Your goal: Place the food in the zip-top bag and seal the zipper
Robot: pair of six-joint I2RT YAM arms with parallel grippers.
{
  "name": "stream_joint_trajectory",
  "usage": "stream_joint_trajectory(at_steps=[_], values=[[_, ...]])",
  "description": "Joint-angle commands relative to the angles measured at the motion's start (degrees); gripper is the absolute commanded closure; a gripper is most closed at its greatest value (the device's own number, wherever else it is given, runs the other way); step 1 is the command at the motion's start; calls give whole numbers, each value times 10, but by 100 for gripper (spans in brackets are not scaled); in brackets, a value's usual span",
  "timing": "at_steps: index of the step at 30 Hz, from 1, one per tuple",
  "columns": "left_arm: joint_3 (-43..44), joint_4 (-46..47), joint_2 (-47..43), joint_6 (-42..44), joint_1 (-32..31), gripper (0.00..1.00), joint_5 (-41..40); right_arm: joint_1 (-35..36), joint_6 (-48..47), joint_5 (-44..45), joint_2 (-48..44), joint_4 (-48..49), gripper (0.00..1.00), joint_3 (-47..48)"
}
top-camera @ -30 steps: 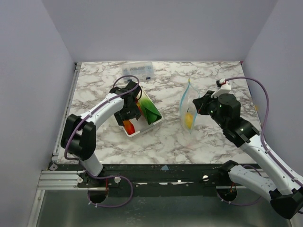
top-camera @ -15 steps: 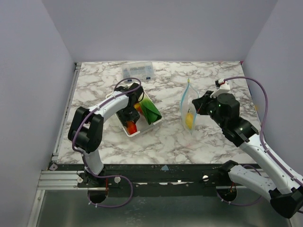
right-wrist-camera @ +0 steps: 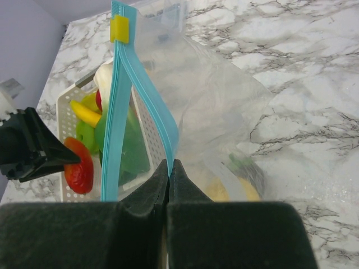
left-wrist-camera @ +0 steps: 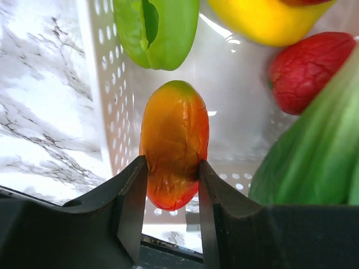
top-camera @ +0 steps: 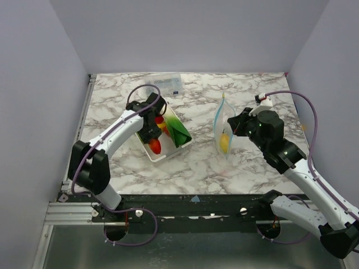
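**Gripping food in the tray**

Left end effector clamps the orange-red piece in the white tray; glossy skin could squirt free; right end effector pinches the zip-top bag upright by its zipper; the narrow mouth may block entry.

The clear bag stands upright, well right of the white tray, its blue zipper parted and a yellow fruit inside. In the tray lie an orange-red fruit, a green pepper, a yellow piece, a red piece and a long green vegetable.
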Motion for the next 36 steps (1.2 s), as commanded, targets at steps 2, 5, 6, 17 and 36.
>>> stream_joint_trajectory(at_steps=[2, 5, 6, 17, 36], values=[[13, -21, -82, 4, -2, 100, -48, 3, 6, -12, 1, 16, 99, -3], [12, 0, -122, 22, -2, 100, -34, 4, 7, -17, 2, 22, 99, -5], [8, 18, -135, 34, -2, 100, -20, 4, 8, -19, 2, 24, 99, -5], [-171, 527, -335, 190, -3, 100, 350, 3, 14, -46, 14, 35, 99, 1], [-195, 897, -282, 375, -154, 100, 458, 3, 48, -99, -1, 64, 99, -8]])
